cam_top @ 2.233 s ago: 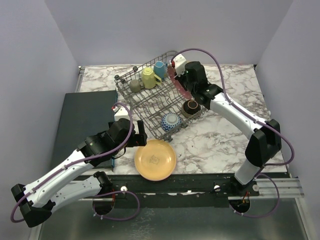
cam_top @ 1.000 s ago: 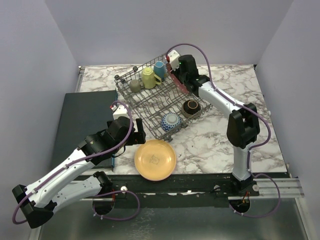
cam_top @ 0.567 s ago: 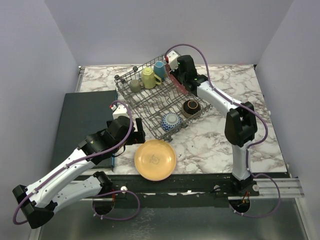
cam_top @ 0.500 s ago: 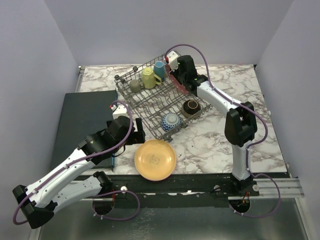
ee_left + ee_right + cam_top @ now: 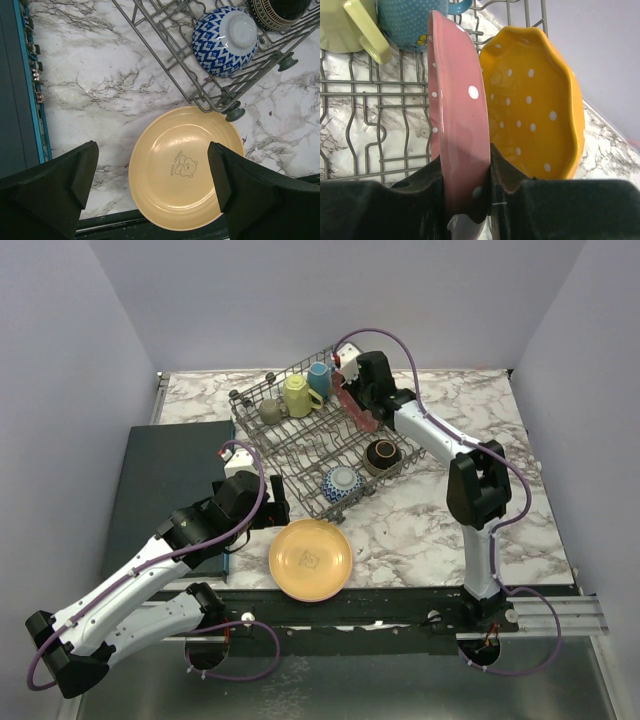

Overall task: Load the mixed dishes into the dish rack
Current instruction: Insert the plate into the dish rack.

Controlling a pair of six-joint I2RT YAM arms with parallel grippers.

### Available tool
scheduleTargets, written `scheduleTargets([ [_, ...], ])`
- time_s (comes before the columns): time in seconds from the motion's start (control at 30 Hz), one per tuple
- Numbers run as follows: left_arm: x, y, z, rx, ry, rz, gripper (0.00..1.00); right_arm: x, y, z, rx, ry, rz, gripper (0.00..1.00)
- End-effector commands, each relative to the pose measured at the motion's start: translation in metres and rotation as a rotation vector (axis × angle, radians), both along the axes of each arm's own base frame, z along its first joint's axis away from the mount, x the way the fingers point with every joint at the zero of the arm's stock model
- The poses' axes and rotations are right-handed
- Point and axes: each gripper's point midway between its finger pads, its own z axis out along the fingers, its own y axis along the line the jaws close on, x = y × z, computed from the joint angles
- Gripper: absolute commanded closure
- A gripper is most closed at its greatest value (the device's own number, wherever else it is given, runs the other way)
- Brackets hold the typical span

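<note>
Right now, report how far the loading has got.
Done: three mugs, two bowls and an orange dotted plate sit in the rack. In hand: the right gripper is shut on a pink plate, held on edge beside the orange one. To load: the peach plate on the table, below the open left gripper.

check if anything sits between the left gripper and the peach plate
Nothing visible does. The left gripper hangs open over the peach plate; the dish rack's foot sits at its far rim.
</note>
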Motion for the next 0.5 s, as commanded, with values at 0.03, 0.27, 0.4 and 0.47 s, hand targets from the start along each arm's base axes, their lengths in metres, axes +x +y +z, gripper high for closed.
scheduleTargets([
  [0.03,0.001,-0.002,-0.005,0.004,0.006,-0.014,0.01,0.026,0.003,0.047,0.080,-0.137,-0.018,0.99],
  [0.27,0.002,-0.003,-0.006,0.006,0.011,-0.014,0.01,0.033,0.000,0.044,0.073,-0.136,-0.032,1.00],
  [0.4,0.002,-0.002,-0.007,0.007,0.013,-0.013,0.01,0.035,-0.002,0.039,0.067,-0.124,-0.037,1.00],
  [0.47,0.003,-0.002,-0.006,0.006,0.011,-0.012,0.01,0.035,-0.003,0.038,0.065,-0.120,-0.038,1.00],
])
